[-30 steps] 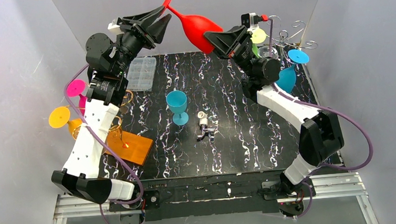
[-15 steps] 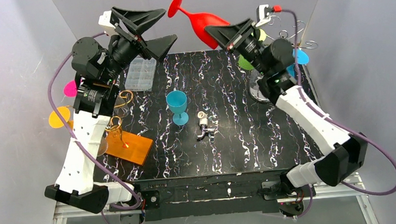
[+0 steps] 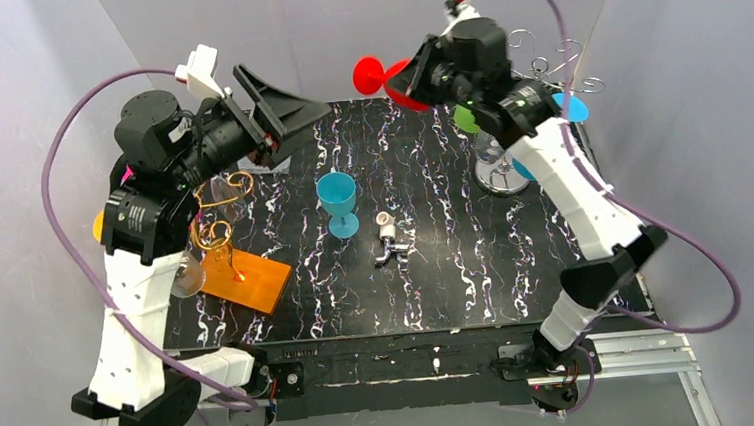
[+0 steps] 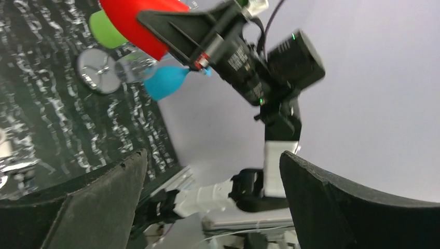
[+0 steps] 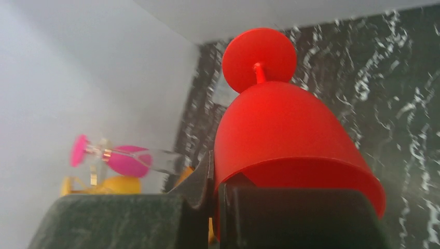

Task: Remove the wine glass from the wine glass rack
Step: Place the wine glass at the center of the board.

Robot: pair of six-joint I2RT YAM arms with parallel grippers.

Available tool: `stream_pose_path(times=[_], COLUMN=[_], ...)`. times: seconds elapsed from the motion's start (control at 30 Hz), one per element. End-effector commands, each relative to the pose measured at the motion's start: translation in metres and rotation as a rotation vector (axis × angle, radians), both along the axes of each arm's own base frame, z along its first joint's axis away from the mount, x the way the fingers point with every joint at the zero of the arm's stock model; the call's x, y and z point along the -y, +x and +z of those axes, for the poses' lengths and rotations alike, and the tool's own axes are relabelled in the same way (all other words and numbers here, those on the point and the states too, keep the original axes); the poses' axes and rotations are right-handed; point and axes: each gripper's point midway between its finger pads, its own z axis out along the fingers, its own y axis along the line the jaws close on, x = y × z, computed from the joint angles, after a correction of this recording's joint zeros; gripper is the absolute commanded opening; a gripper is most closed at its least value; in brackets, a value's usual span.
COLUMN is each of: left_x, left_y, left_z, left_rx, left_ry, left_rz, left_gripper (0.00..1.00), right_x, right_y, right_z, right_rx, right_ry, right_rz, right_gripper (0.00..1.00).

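Note:
The red wine glass (image 3: 399, 81) hangs in the air over the table's back edge, lying on its side with its foot to the left. My right gripper (image 3: 423, 69) is shut on its bowl. In the right wrist view the fingertips (image 5: 215, 176) pinch the rim of the red glass (image 5: 280, 124). My left gripper (image 3: 301, 108) stands wide open to the left of the glass, apart from it. The left wrist view shows nothing between its jaws (image 4: 212, 155), with the red glass (image 4: 140, 21) far off. The wire rack (image 3: 543, 66) stands back right.
A green glass (image 3: 467, 118) and a blue glass (image 3: 571, 107) hang by the wire rack's base (image 3: 501, 176). A teal cup (image 3: 337, 204) and a small metal piece (image 3: 388, 237) sit mid-table. A gold wire rack (image 3: 217, 209) on an orange base (image 3: 247, 277) stands left.
My left gripper has opened wide and moved lower and toward the table's front. The right gripper has moved lower, turning the glass it holds.

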Motion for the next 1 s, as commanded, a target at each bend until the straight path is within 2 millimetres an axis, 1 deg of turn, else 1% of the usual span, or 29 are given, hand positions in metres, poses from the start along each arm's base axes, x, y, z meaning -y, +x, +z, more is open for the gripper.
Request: stream_pose_path(times=[0.0, 0.03, 0.07, 0.1, 0.13, 0.23, 0.3, 0.47, 0.57, 0.67, 0.73, 0.97], left_x=[-0.016, -0.020, -0.023, -0.027, -0.029, -0.037, -0.042, -0.056, -0.062, -0.069, -0.073, -0.077], left_y=[-0.035, -0.040, -0.043, -0.048, -0.049, -0.060, -0.066, -0.075, -0.077, -0.079, -0.079, -0.079], left_z=[-0.030, -0.035, -0.040, -0.045, -0.052, -0.070, -0.080, -0.086, -0.090, -0.092, -0.093, -0.093], left_rx=[0.074, 0.075, 0.081, 0.087, 0.087, 0.092, 0.088, 0.115, 0.112, 0.114, 0.117, 0.118], left_ry=[0.191, 0.214, 0.237, 0.253, 0.274, 0.318, 0.342, 0.395, 0.419, 0.439, 0.447, 0.458], left_rz=[-0.033, -0.030, -0.028, -0.019, -0.015, -0.010, -0.004, 0.037, 0.059, 0.094, 0.112, 0.131], left_gripper=[0.98, 0.98, 0.98, 0.98, 0.98, 0.98, 0.98, 0.98, 0.98, 0.98, 0.98, 0.98], right_x=[-0.007, -0.012, -0.019, -0.023, -0.028, -0.035, -0.040, -0.059, -0.069, -0.071, -0.070, -0.079], right_y=[-0.004, -0.005, -0.003, -0.005, -0.006, -0.009, -0.008, -0.006, -0.008, -0.006, -0.003, 0.001], right_z=[-0.057, -0.066, -0.080, -0.088, -0.098, -0.130, -0.147, -0.179, -0.203, -0.226, -0.237, -0.266], right_rx=[-0.089, -0.103, -0.123, -0.135, -0.145, -0.182, -0.200, -0.238, -0.274, -0.307, -0.319, -0.361], right_ry=[-0.287, -0.324, -0.363, -0.394, -0.423, -0.515, -0.555, -0.601, -0.637, -0.682, -0.701, -0.715], right_rz=[0.011, 0.021, 0.033, 0.046, 0.058, 0.085, 0.104, 0.162, 0.194, 0.196, 0.183, 0.194], right_gripper=[0.01, 0.01, 0.01, 0.01, 0.01, 0.01, 0.01, 0.01, 0.01, 0.01, 0.01, 0.01])
